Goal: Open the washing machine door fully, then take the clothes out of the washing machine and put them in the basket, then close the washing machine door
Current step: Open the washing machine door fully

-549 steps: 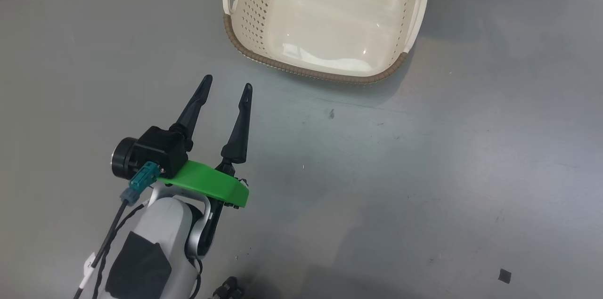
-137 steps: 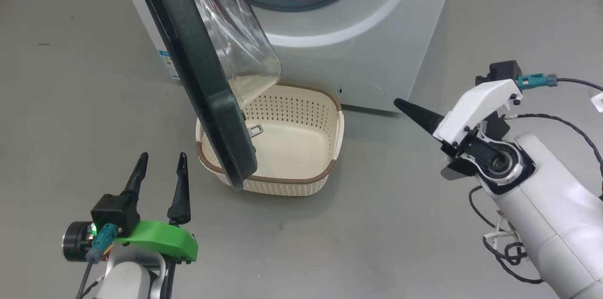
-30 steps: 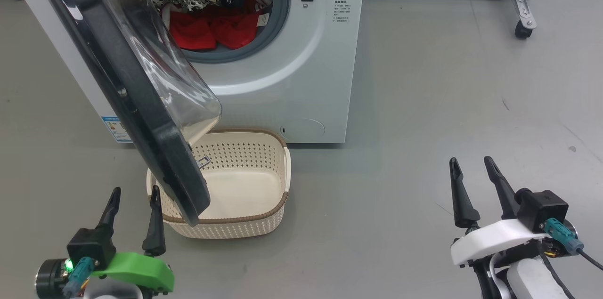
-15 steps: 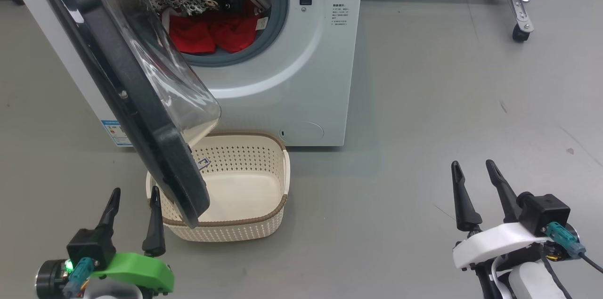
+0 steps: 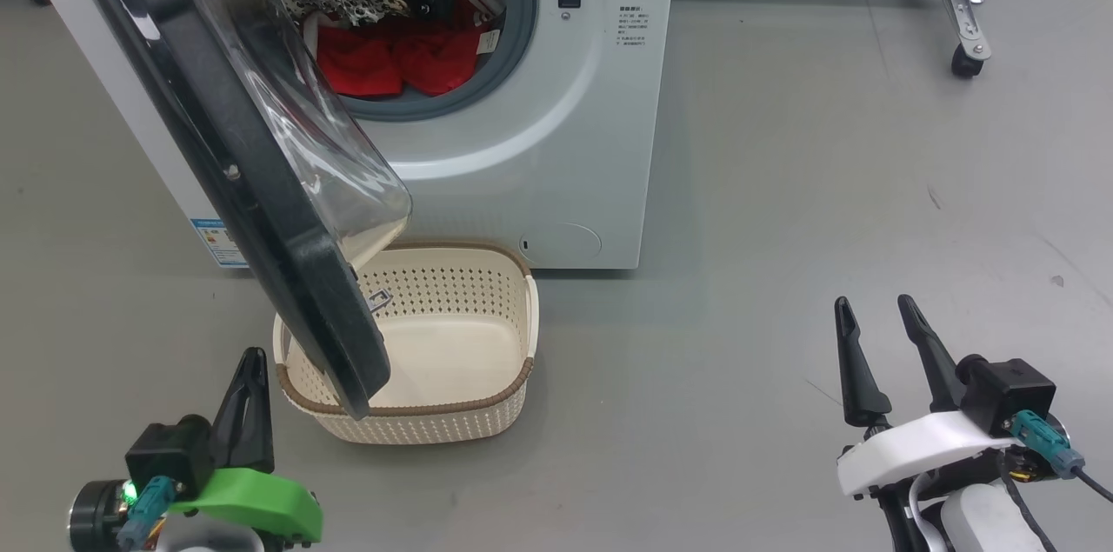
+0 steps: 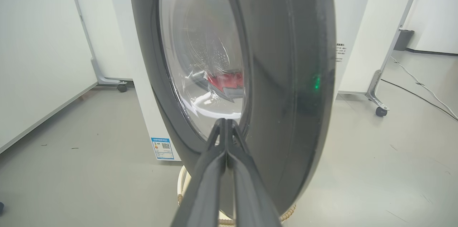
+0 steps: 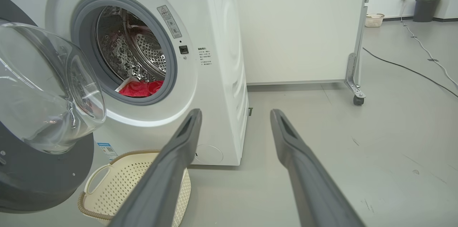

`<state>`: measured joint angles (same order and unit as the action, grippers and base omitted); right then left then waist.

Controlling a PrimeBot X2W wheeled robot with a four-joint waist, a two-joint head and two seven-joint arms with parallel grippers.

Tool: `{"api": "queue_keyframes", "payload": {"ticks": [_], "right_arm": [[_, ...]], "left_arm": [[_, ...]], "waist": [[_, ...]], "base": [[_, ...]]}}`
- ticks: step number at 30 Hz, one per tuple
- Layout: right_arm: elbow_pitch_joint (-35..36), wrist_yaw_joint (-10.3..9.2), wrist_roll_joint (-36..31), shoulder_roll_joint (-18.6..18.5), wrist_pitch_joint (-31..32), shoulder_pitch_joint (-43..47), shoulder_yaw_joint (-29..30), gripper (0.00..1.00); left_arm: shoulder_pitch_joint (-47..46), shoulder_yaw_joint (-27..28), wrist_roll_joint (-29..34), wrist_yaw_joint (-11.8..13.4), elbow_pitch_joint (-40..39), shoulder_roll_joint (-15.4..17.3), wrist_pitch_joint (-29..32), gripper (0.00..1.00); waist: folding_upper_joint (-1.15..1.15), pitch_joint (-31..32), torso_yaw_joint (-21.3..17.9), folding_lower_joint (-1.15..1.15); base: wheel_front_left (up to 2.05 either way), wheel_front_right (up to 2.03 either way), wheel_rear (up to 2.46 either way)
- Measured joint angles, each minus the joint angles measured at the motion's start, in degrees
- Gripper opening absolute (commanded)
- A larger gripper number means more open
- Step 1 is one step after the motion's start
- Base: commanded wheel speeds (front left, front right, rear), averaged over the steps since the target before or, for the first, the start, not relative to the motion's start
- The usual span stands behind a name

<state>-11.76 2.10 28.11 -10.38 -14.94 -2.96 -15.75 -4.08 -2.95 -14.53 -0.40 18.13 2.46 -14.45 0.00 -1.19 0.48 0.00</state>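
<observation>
Left gripper [image 5: 253, 356] clenched, empty, near the black-rimmed round glass door [image 5: 261, 213] of the white front-loading washing machine [image 5: 565, 143]. Right gripper [image 5: 873, 302] released, well right of the machine. Red fabric clothes [image 5: 391, 56] inside it.

No wording is sharp enough to read. The washer [image 5: 539, 152] carries a blue label [image 6: 162, 147] with a QR square at its lower corner, just left of the left gripper [image 6: 225, 121] and its pressed-together jaws. A block of small print [image 7: 204, 57] and a sticker [image 7: 169, 20] bearing a warning triangle sit beside the drum opening, above the left finger of the right gripper [image 7: 236, 112], whose jaws stand apart.
</observation>
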Motion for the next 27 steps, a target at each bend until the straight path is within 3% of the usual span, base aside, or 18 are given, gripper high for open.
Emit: {"api": "queue_keyframes", "payload": {"ticks": [12,27], "right_arm": [[-0.7,0.86,-0.53,1.37,0.0,0.03,0.8,1.0],[-1.43,1.97,-1.13,3.04,0.0,0.1,2.3,1.0]], "left_arm": [[-0.01,1.24,0.0,-0.22,-0.89,-0.04,0.0,0.0],[-5.97,4.99,-1.09,-1.01,-11.76,0.02,-0.21,0.0]], "waist": [[0.0,0.18,-0.02,0.0],[0.0,1.58,-0.35,0.0]], "base": [[0.0,0.0,0.0],[0.0,0.0,0.0]]}}
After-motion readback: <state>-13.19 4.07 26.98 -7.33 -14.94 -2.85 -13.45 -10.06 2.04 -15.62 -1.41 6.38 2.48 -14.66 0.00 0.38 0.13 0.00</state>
